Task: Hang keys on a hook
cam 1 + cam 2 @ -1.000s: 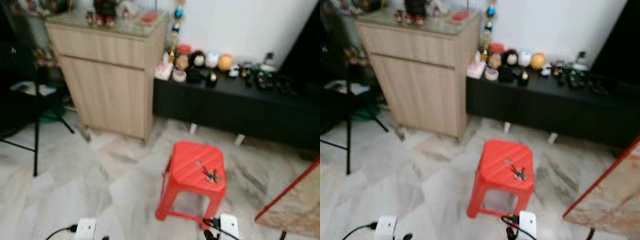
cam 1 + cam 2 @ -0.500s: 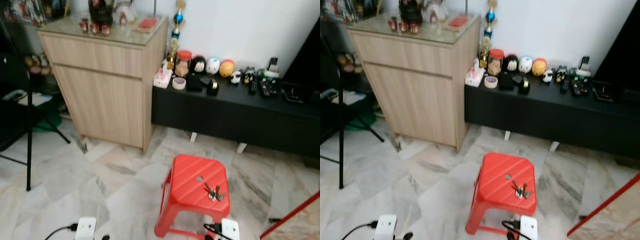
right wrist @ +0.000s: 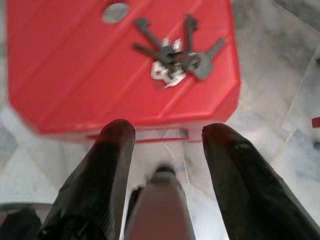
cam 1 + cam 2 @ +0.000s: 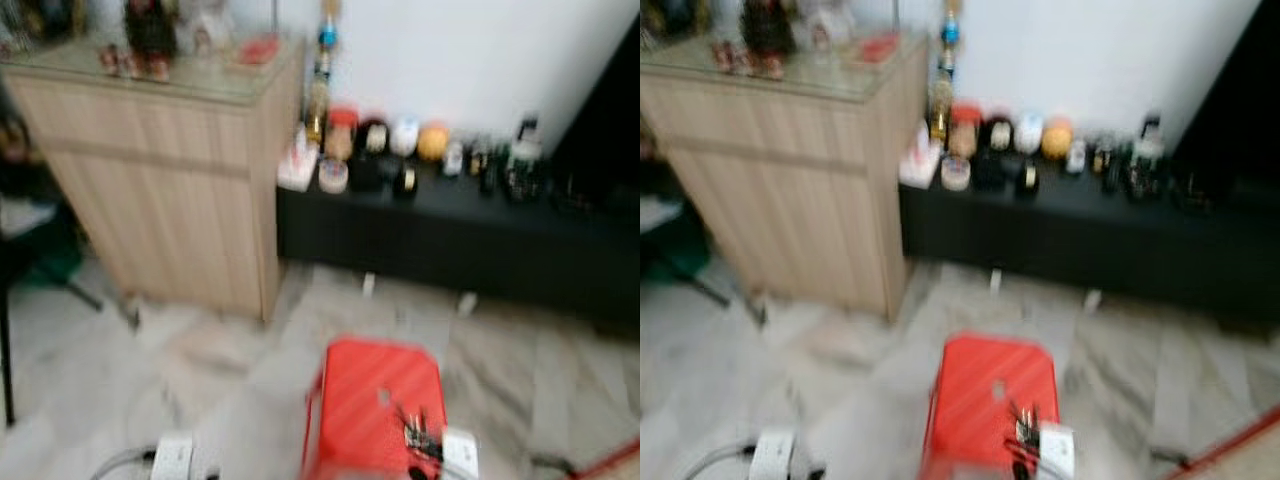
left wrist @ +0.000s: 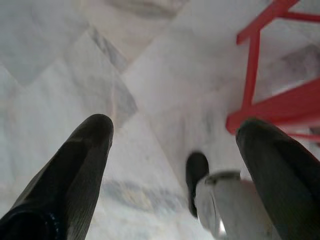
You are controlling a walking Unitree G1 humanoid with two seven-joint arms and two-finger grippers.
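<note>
Walking up to the red stool (image 4: 378, 410), judging by the blur and by the stool sitting lower and nearer than half a second back. Hanging idle over the marble floor (image 5: 60, 65), the left tool (image 5: 175, 150) with fingers spread, gripping nothing. Lying on the stool's seat toward its right edge, untouched, the keys (image 3: 172, 55). Hovering short of them, spread and empty, the right tool (image 3: 167, 145). Pickup likely coming next; hook nowhere made out yet.

Legible text, labels, brands, numbers, signs: none. The head views are blurred, so any print on the small items along the black shelf (image 4: 470, 215) cannot be read.
</note>
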